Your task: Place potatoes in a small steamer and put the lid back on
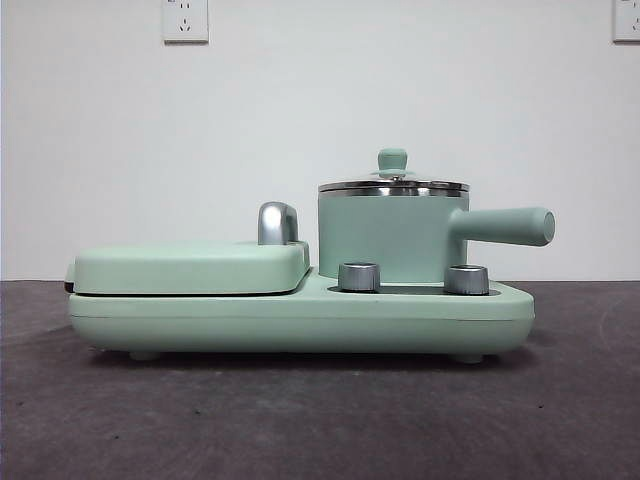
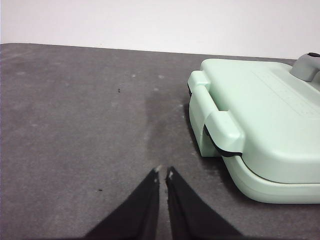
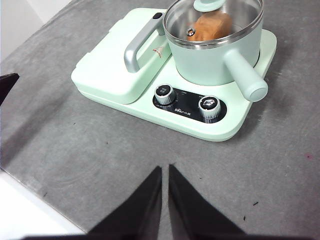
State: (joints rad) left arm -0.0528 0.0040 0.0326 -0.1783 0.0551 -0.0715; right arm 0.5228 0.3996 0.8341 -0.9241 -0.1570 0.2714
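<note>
The mint-green small steamer [image 1: 385, 235] [image 3: 210, 60] stands on the right half of the cooker base, its straight handle [image 1: 505, 226] pointing right. The glass lid [image 1: 393, 183] [image 3: 215, 17] with its green knob sits on the steel rim. Through the glass an orange-brown potato [image 3: 212, 26] lies inside the pot. My left gripper [image 2: 163, 173] is shut and empty, low over the bare table beside the grill's end. My right gripper [image 3: 165, 169] is shut and empty, held back from the cooker on its knob side. Neither gripper shows in the front view.
The flat green grill plate [image 1: 190, 268] [image 2: 265, 120] with a steel handle [image 1: 277, 222] [image 3: 140, 45] fills the cooker's left half. Two silver knobs [image 1: 360, 276] [image 1: 466, 279] sit on the base's front. A dark grey mat [image 1: 320, 420] covers the table. A black tip [image 3: 7, 82] shows at one edge of the right wrist view.
</note>
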